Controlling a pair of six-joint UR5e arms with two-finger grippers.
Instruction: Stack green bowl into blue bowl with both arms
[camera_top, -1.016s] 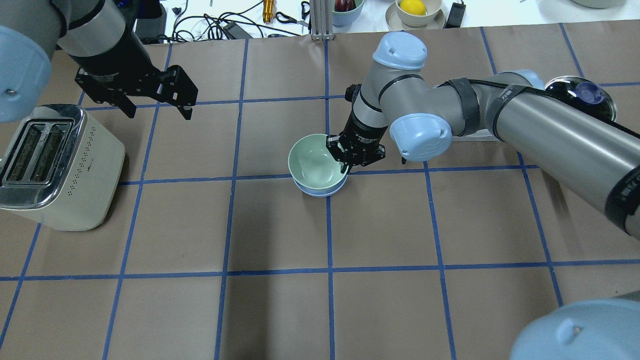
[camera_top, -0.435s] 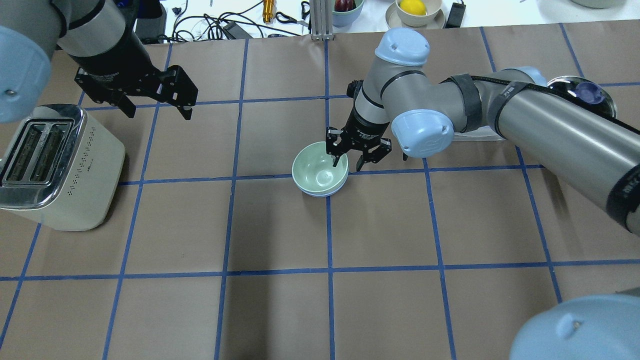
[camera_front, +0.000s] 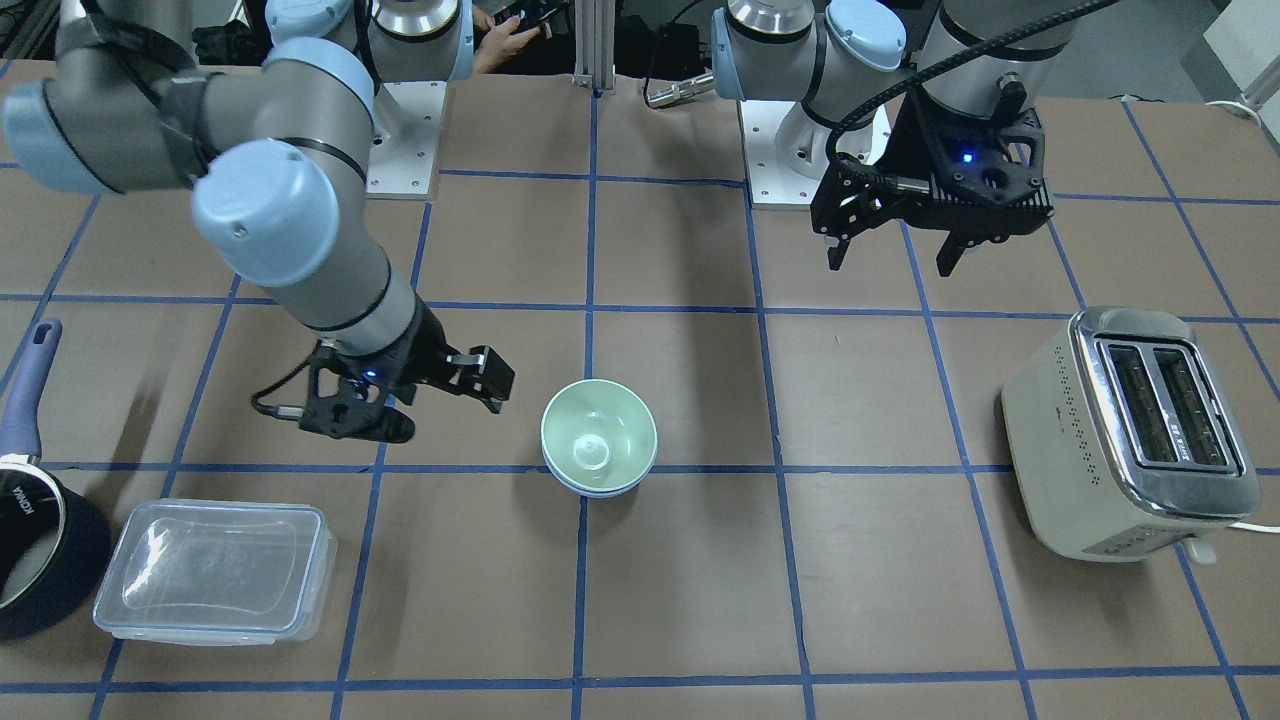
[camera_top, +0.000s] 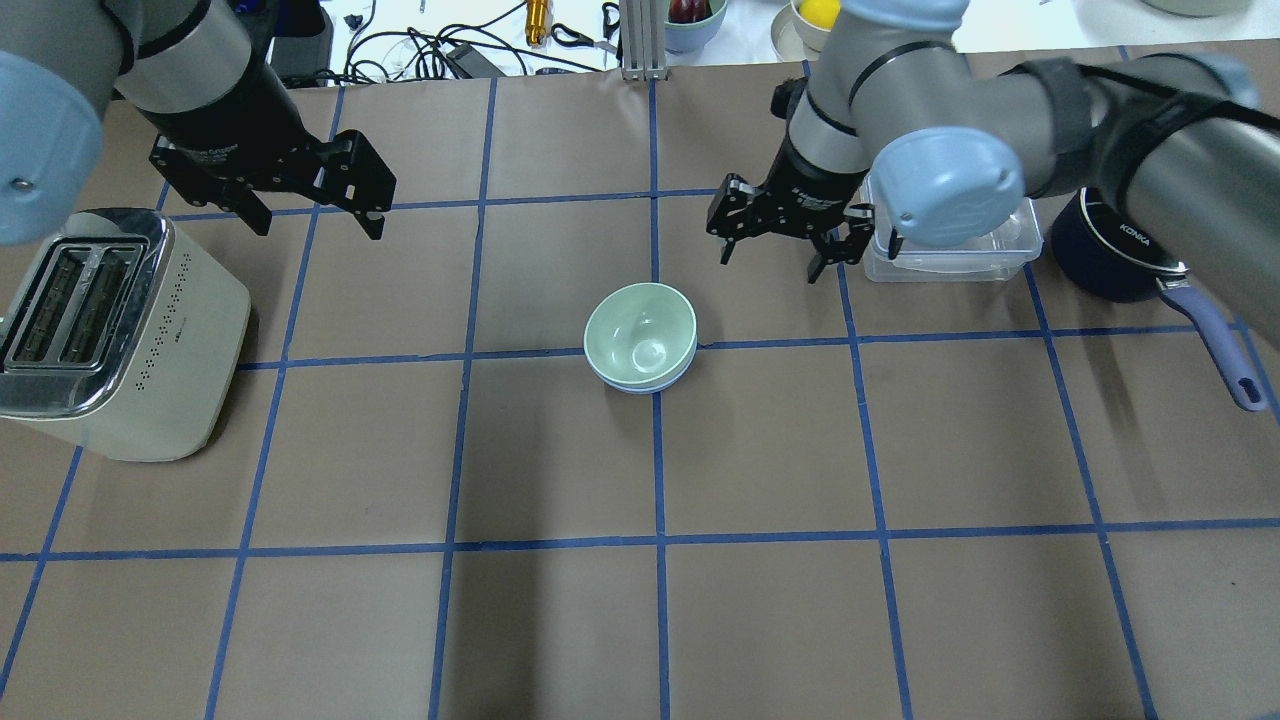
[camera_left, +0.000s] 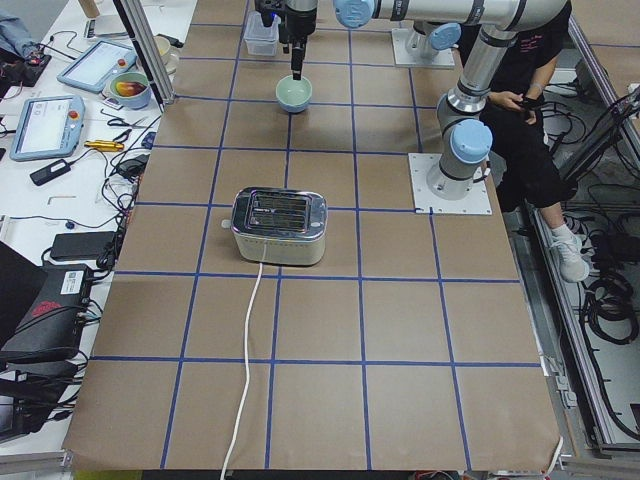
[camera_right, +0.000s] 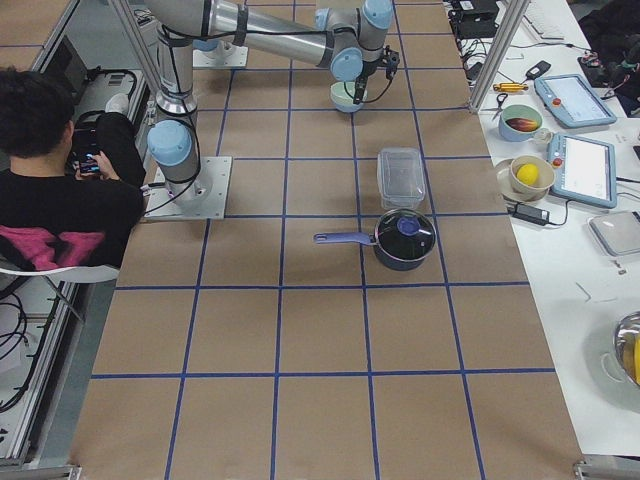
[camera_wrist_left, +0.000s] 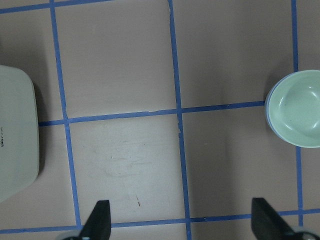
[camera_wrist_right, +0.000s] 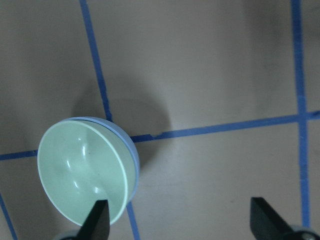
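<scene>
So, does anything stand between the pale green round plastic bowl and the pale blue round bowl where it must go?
Nothing visible does. The pale green round plastic bowl already sits nested inside the pale blue round bowl, with only the blue rim showing around it. The right gripper hangs open, apart from both.

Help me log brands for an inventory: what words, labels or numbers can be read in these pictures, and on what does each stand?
"KONKA": white letters on the side of the dark saucepan.
Small mark on the side of the toaster: too small to read.
No other text can be read.
</scene>
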